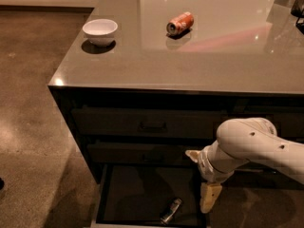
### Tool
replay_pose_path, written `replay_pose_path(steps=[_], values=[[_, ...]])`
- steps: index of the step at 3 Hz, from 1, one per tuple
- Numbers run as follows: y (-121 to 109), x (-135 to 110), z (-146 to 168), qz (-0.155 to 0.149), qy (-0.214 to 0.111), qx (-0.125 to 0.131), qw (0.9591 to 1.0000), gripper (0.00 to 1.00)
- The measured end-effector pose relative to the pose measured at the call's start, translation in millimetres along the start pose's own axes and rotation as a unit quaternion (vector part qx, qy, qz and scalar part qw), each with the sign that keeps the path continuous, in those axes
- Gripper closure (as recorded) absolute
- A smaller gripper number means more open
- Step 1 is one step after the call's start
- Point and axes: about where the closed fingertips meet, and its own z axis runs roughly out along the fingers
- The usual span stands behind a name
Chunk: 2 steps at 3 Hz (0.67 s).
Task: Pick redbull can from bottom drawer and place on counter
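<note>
The redbull can point(171, 211) lies on its side near the front of the open bottom drawer point(137, 194), toward its right. My gripper point(208, 198) hangs from the white arm point(251, 148) over the drawer's right edge, just right of and above the can, not touching it. The counter point(190, 56) spreads above the dark cabinet fronts.
A white bowl point(100, 31) stands at the counter's left. An orange-red can point(179, 23) lies on its side near the counter's middle back. Two handled drawers point(152, 126) are shut above the open one. Brown floor lies to the left.
</note>
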Motion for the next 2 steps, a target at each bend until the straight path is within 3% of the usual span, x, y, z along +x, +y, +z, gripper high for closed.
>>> replay_pose_path(steps=[1, 2], values=[[1, -7, 16, -0.029, 0.011, -0.019, 0.9994, 0.00], [-5, -9, 64, -0.123, 0.020, -0.021, 0.9919, 0.00]])
